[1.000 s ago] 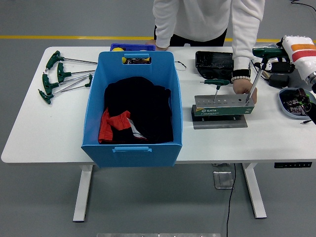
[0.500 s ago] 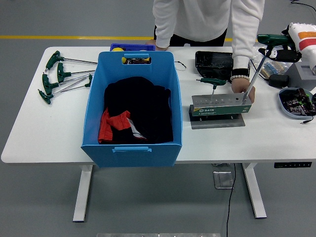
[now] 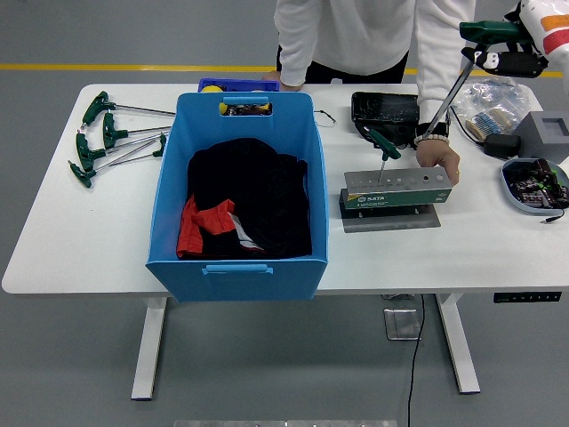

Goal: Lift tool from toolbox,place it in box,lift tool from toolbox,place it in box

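Note:
My right hand [image 3: 507, 55] is high at the top right, shut on the green handle of a T-handle wrench [image 3: 484, 30]. Its long shaft [image 3: 449, 92] slants down and left, ending near the person's wrist above the grey-green tool holder [image 3: 396, 189]. One more green T-handle wrench [image 3: 384, 145] stands tilted in the holder. The person's hand [image 3: 440, 160] rests on the holder's right end. The big blue box [image 3: 167, 187] stands left of the holder, with black and red cloth [image 3: 249, 200] inside. My left hand is out of view.
Several green T-handle wrenches [image 3: 107, 138] lie at the table's far left. A black tray [image 3: 384, 108] sits behind the holder. A grey block [image 3: 544, 133], plastic bags [image 3: 494, 96] and a bowl of small parts [image 3: 532, 184] crowd the right edge.
My right hand rose and moved back, drawing the wrench's shaft up out of the holder's right end. The holder shifted slightly left, and the person's hand stayed on it.

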